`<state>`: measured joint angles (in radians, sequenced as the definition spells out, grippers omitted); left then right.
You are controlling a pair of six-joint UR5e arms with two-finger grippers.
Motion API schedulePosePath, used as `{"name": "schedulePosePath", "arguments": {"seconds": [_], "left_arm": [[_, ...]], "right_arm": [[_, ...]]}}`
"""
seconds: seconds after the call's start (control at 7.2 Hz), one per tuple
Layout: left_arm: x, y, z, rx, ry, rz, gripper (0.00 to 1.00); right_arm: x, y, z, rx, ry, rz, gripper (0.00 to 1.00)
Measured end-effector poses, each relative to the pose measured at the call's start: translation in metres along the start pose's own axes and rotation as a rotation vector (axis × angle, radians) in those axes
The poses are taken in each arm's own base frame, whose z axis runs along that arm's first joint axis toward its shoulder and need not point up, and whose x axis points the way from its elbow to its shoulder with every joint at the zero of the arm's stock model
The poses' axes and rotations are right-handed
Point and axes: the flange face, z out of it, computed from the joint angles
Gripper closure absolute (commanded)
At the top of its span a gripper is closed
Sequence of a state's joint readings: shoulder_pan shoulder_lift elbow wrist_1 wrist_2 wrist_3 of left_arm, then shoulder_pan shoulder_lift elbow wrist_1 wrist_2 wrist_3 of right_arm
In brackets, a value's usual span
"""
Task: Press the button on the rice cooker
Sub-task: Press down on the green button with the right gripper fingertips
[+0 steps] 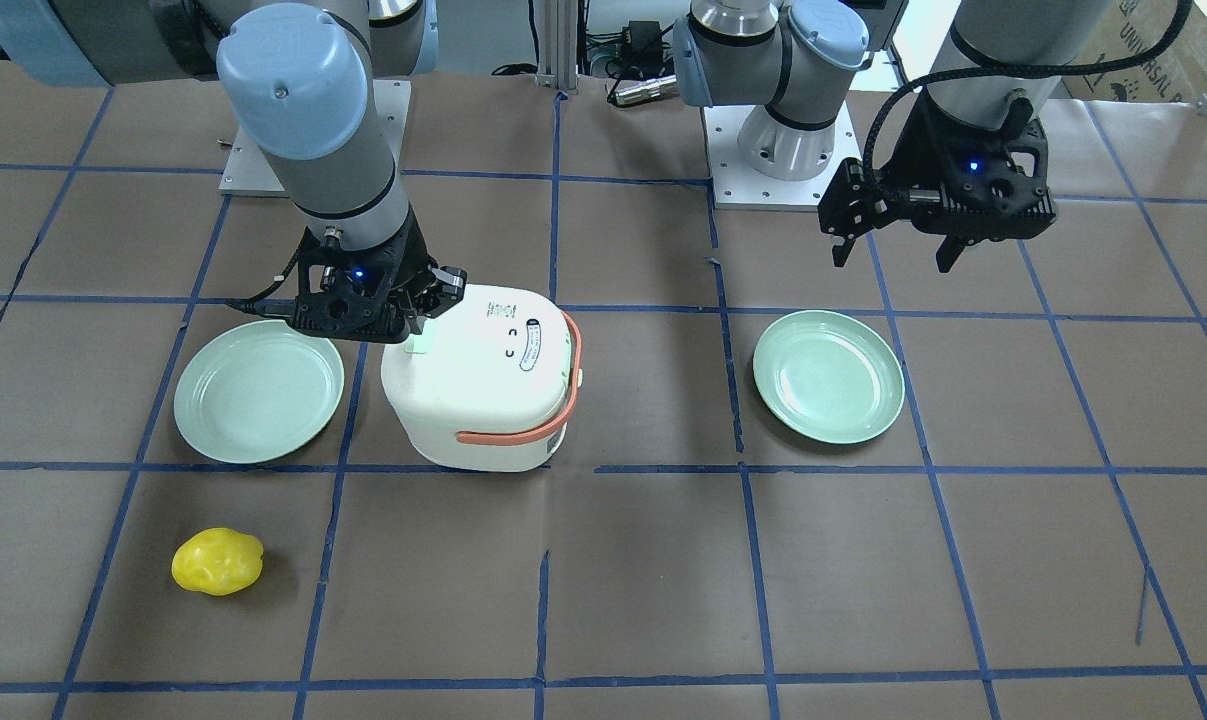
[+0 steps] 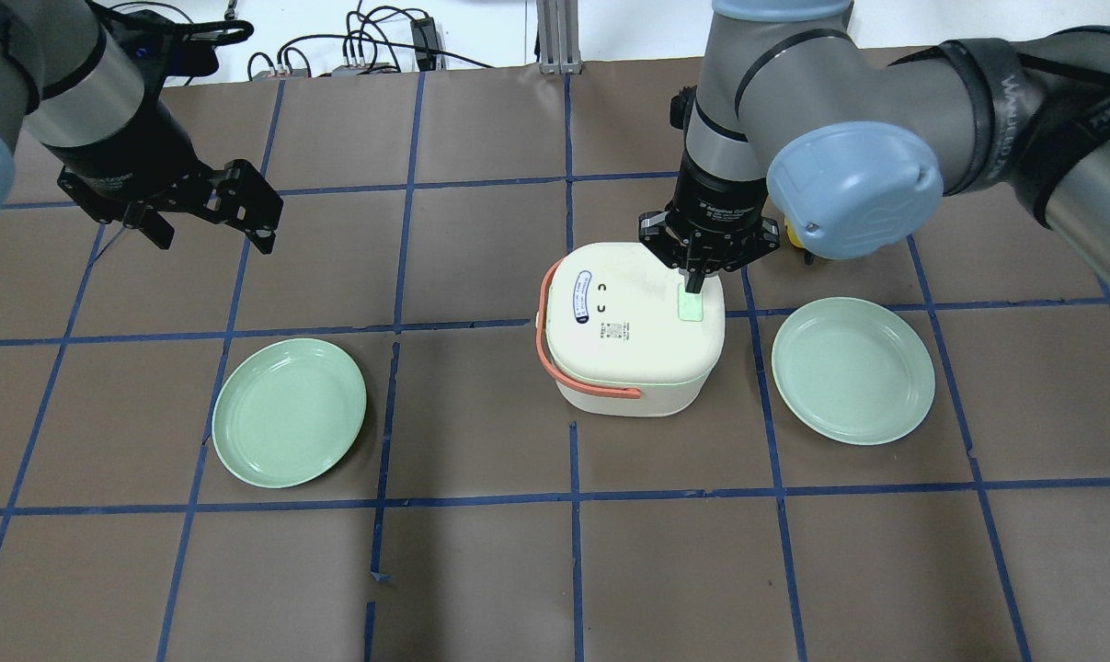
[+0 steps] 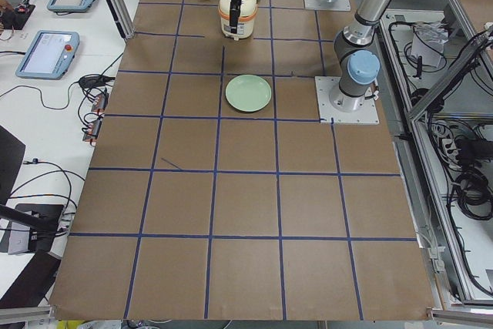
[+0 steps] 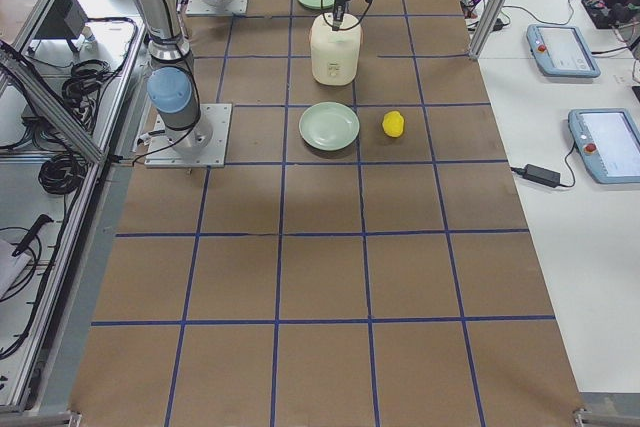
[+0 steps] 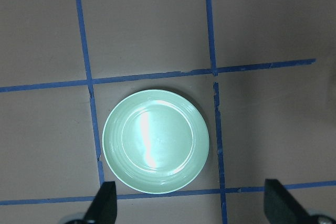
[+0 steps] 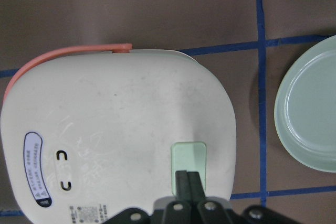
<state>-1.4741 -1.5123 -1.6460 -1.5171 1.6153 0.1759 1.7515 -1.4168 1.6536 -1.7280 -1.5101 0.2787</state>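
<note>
The white rice cooker (image 2: 633,331) with a salmon-orange handle (image 2: 545,317) stands mid-table, lid closed. It also shows in the front view (image 1: 483,385) and right wrist view (image 6: 121,129). A pale green button (image 2: 692,308) sits on its lid near one edge (image 6: 189,161). My right gripper (image 2: 694,283) is shut, its fingertips (image 6: 187,178) together and hovering just above the green button; it also shows in the front view (image 1: 418,335). My left gripper (image 2: 212,234) is open and empty, hovering high above the table away from the cooker; its fingertips (image 5: 107,200) frame a plate below.
Two pale green plates lie on either side of the cooker: one (image 2: 290,411) under my left arm's side, one (image 2: 853,370) by my right arm. A yellow lemon-like object (image 1: 217,561) lies beyond the right plate. Blue tape lines grid the brown table.
</note>
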Motion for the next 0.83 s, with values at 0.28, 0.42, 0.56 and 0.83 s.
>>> {"name": "schedulePosePath", "arguments": {"seconds": [0.28,0.42,0.56,0.83], "left_arm": [[0.0,0.0,0.0,0.0,0.0,0.0,0.0],[0.0,0.0,0.0,0.0,0.0,-0.001,0.0],[0.0,0.0,0.0,0.0,0.0,-0.001,0.0],[0.0,0.0,0.0,0.0,0.0,-0.001,0.0]], "right_arm": [[0.001,-0.007,0.007,0.0,0.001,0.003,0.94],[0.001,-0.01,0.01,-0.001,0.001,0.004,0.94],[0.001,-0.011,0.013,-0.003,0.002,0.005,0.94],[0.002,-0.009,0.024,-0.015,0.006,0.006,0.94]]}}
